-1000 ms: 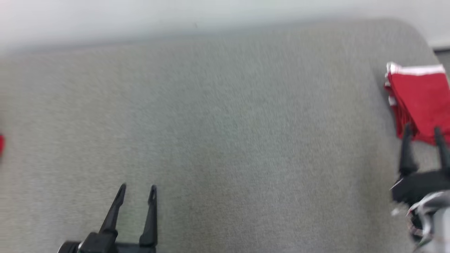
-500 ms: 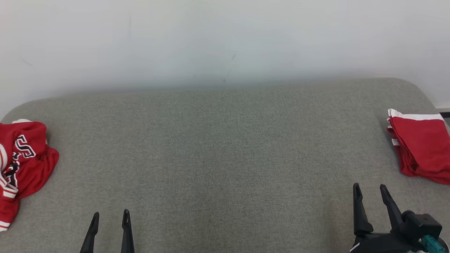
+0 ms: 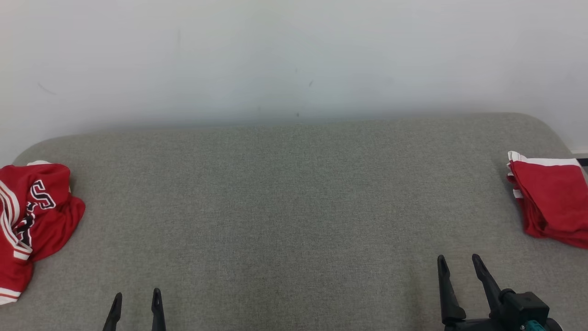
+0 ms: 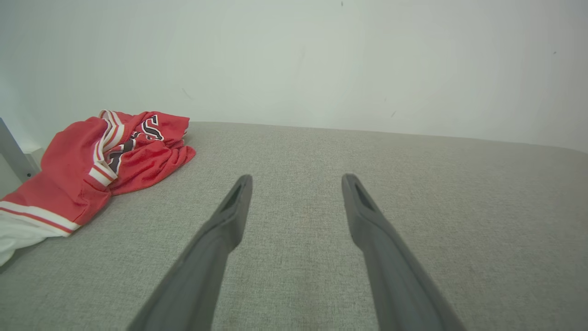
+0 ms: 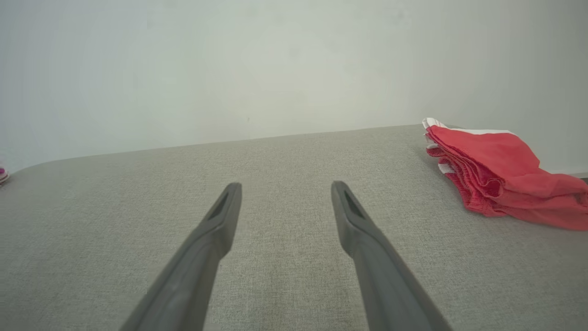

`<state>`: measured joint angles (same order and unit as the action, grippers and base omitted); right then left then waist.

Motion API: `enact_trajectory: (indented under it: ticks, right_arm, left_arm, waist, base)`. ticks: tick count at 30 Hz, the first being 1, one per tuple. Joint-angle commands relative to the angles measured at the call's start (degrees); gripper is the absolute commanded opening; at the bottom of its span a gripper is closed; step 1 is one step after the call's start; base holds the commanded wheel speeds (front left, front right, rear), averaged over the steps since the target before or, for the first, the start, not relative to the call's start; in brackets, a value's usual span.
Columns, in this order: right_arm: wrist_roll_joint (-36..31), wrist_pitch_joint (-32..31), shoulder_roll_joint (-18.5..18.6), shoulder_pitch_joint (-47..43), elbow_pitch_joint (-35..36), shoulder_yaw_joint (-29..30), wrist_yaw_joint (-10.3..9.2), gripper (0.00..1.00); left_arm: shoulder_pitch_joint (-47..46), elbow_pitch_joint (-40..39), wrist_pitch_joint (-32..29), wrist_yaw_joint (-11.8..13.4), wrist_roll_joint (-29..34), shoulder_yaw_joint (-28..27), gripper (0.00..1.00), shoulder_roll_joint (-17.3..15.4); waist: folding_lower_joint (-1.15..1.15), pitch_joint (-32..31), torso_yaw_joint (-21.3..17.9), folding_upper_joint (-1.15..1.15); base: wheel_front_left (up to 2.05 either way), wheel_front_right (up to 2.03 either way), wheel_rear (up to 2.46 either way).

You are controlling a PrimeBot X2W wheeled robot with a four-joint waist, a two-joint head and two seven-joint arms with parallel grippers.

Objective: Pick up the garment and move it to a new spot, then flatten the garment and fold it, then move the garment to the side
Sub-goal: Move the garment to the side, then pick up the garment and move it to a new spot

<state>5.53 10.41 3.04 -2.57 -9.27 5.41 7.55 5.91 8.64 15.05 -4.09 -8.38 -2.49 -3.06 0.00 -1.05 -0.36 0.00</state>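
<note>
A crumpled red garment (image 3: 32,220) with white stripes and dark lettering lies at the left end of the grey padded surface (image 3: 285,207); the left wrist view shows the garment (image 4: 101,161) ahead and to the left of the fingers. My left gripper (image 3: 136,299) stands open at the lower left, well right of the garment, holding nothing. My right gripper (image 3: 459,264) is open at the lower right, empty. In both wrist views the left gripper (image 4: 296,181) and right gripper (image 5: 285,189) hover well above the fabric surface.
A folded red piece of clothing with white trim (image 3: 549,197) rests at the right end of the surface, also visible as a neat stack (image 5: 496,174) ahead and right of my right fingers. A pale wall (image 3: 294,59) rises behind the surface.
The head camera has tilted up, so the whole picture has shifted down and the crumpled garment came into view at left. My right gripper has drawn back left, away from the folded stack.
</note>
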Motion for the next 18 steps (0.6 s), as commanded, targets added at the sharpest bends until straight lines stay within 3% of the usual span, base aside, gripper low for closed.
enact_trajectory:
  ticks: [1, 18]
  right_arm:
    - [0.0, 0.0, -0.3, -0.5, -0.1, -0.1, -0.14, 1.00]
    - [0.2, -0.4, -0.3, -0.4, -0.4, -0.2, -0.14, 1.00]
  left_arm:
    - [-0.1, 0.2, 0.2, -0.2, 0.6, -0.2, 1.00, 0.2]
    - [-0.2, 0.3, 0.2, 0.5, -0.6, 0.3, 1.00, 0.2]
  waist:
    - [0.00, -0.1, 0.1, 0.00]
    - [0.00, -0.6, -0.1, 0.00]
  base:
    - [0.00, 0.00, 0.00]
    - [0.00, 0.00, 0.00]
